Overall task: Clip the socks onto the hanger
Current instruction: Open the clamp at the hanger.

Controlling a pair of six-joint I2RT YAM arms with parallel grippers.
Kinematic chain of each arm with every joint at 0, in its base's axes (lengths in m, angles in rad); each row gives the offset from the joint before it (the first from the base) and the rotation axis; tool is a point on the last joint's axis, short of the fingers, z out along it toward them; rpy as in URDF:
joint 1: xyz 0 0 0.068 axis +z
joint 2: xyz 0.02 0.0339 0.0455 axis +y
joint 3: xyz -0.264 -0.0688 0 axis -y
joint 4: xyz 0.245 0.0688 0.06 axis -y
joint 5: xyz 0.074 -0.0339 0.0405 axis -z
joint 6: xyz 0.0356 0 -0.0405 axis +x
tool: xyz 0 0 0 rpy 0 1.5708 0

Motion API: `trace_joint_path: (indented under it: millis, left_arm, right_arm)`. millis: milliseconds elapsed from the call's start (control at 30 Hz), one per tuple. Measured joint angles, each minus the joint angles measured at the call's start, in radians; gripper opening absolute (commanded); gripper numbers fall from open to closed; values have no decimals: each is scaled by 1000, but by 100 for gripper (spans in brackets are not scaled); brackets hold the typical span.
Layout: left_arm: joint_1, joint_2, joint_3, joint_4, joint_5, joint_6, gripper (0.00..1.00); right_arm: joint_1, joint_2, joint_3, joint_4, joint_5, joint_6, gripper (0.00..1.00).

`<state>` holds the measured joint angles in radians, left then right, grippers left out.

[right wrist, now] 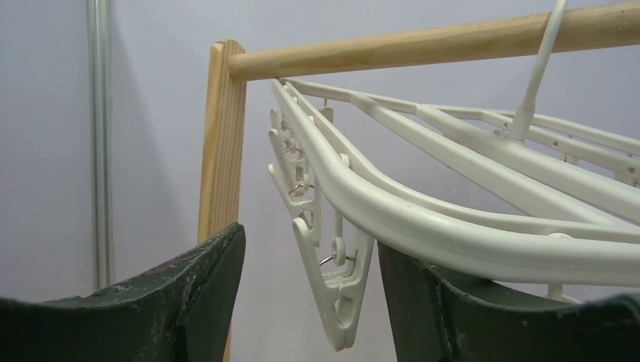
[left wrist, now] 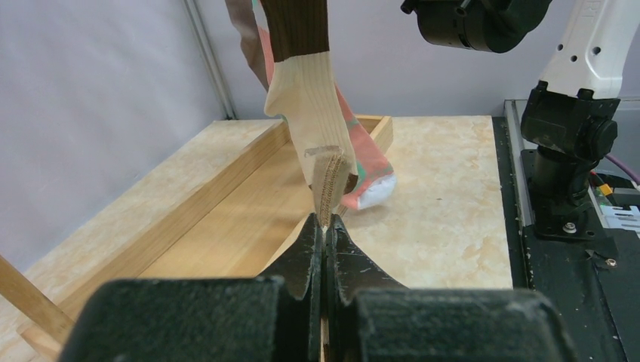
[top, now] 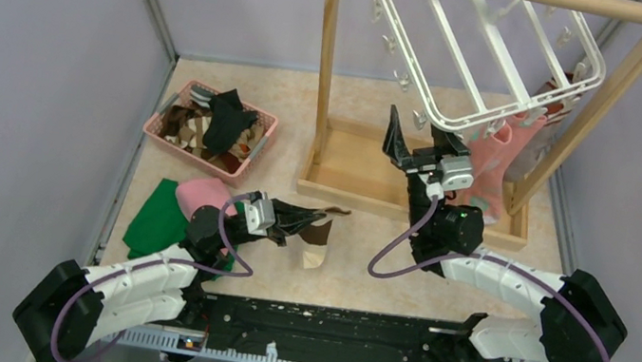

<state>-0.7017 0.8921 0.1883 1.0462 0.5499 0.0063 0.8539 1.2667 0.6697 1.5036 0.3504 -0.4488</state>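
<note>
The white hanger (top: 470, 54) hangs by its hook from the wooden stand's top bar. A salmon pink sock (top: 501, 155) is clipped at its near right rim. My right gripper (top: 417, 143) is raised under the near rim. In the right wrist view it (right wrist: 309, 302) is open, with a dangling white clip (right wrist: 340, 290) between its fingers, close to the right finger (right wrist: 453, 309). My left gripper (top: 312, 215) is well above the table, shut on the edge of a brown-cream sock (top: 317, 243). The left wrist view shows that sock (left wrist: 309, 90) pinched at the closed fingertips (left wrist: 313, 241).
A pink basket (top: 162, 127) at the left back holds several more socks. A green cloth (top: 157, 214) and a pink cloth (top: 203, 192) lie beside my left arm. The wooden stand's base tray (top: 351, 181) and posts (top: 324, 57) frame the hanger.
</note>
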Motion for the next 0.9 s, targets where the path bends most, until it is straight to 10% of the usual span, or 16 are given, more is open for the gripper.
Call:
trace_joint_path:
  millis: [900]
  left_arm:
    - [0,1,0,0,11,0,0]
  right_arm:
    - [0,-2,7,0,45,8,46]
